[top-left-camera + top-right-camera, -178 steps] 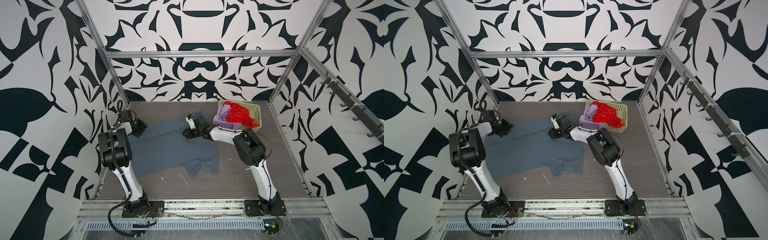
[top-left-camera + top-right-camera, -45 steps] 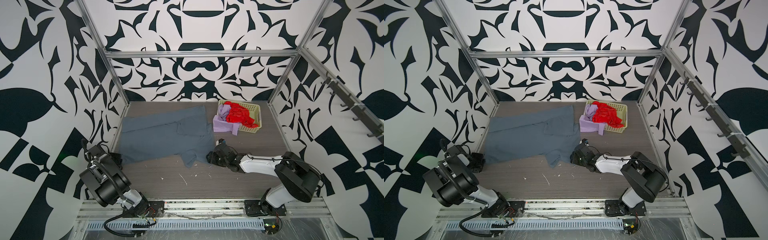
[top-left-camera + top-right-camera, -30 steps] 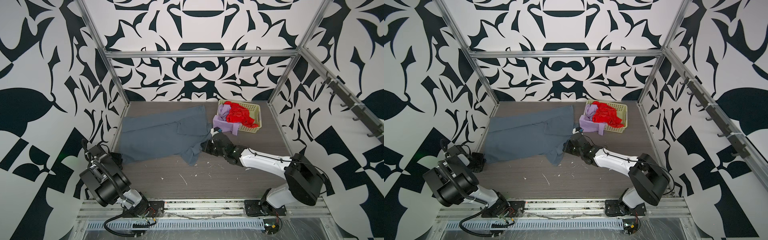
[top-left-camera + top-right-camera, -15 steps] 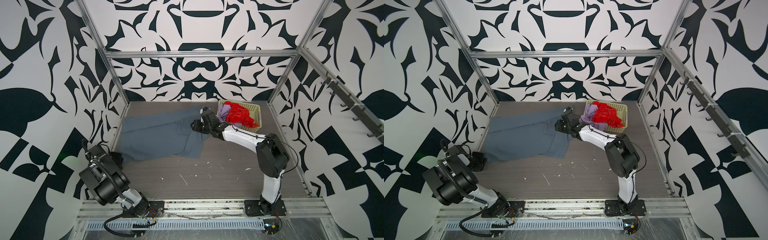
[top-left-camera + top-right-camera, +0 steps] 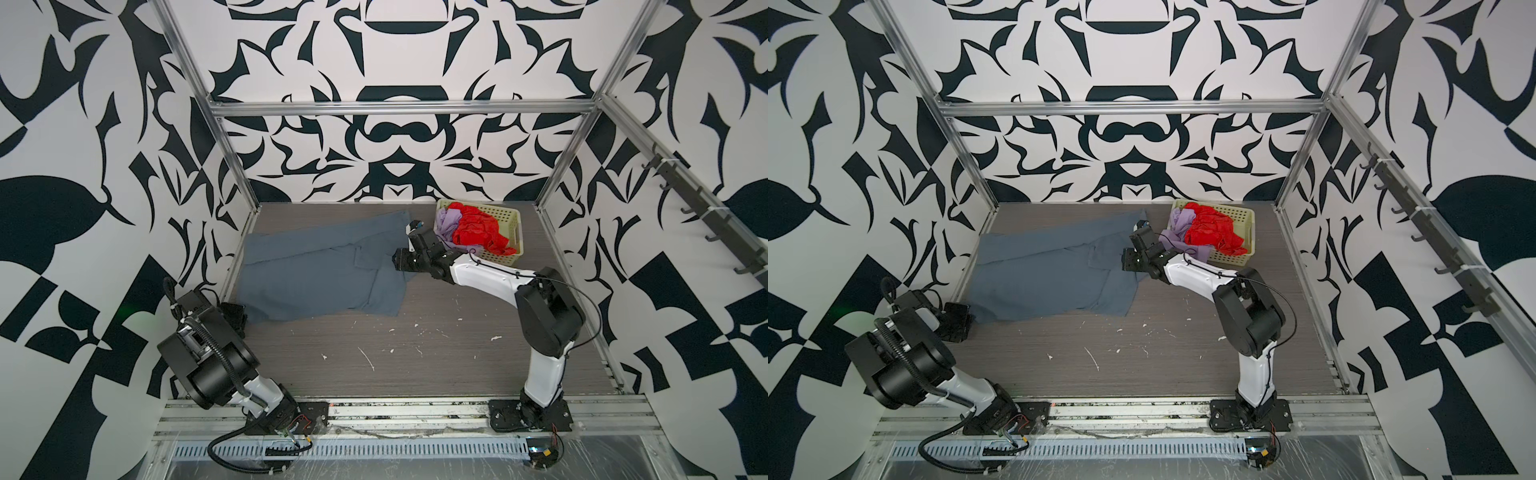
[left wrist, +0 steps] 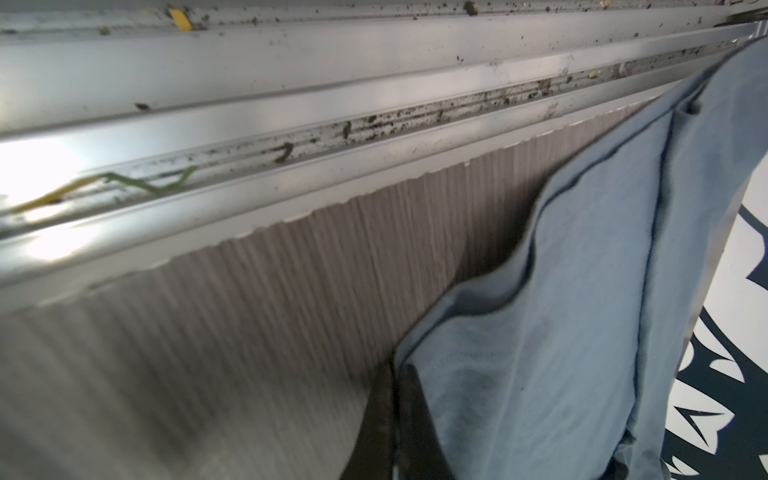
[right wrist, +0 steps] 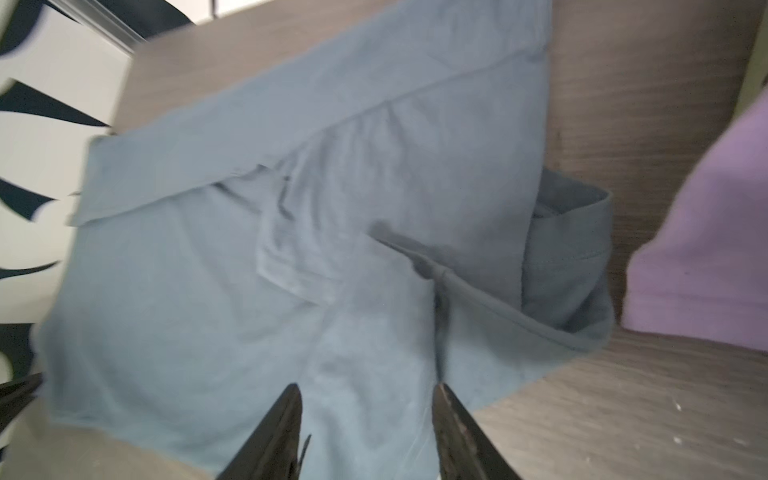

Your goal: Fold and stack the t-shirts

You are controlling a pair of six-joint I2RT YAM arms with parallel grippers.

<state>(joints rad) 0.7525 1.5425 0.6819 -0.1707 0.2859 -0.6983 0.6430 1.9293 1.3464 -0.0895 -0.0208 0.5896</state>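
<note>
The slate blue-grey t-shirt [image 5: 316, 270] lies spread over the table's back left, its right part folded over itself; both top views show it [image 5: 1042, 278]. My right gripper [image 5: 397, 261] hovers over the shirt's right edge. Its fingers [image 7: 291, 401] stand open above the cloth, pinching nothing. My left gripper [image 5: 240, 319] is at the shirt's near-left corner, and in the left wrist view the jaws are shut on that corner [image 6: 409, 365]. The red t-shirt [image 5: 473, 230] and the lilac t-shirt [image 5: 451, 220] are heaped in the basket. A lilac flap [image 7: 706, 249] hangs close by the right gripper.
The cream perforated basket [image 5: 510, 216] stands at the back right, just behind my right forearm. Aluminium frame rails [image 6: 291, 112] border the table's left edge beside the left gripper. White specks [image 5: 368, 359] dot the wood-grain table in front of the shirt.
My right gripper carried the shirt's near-right flap from the front toward the back, laid it over the shirt, then opened. The left gripper moved to the corner and closed on it.
</note>
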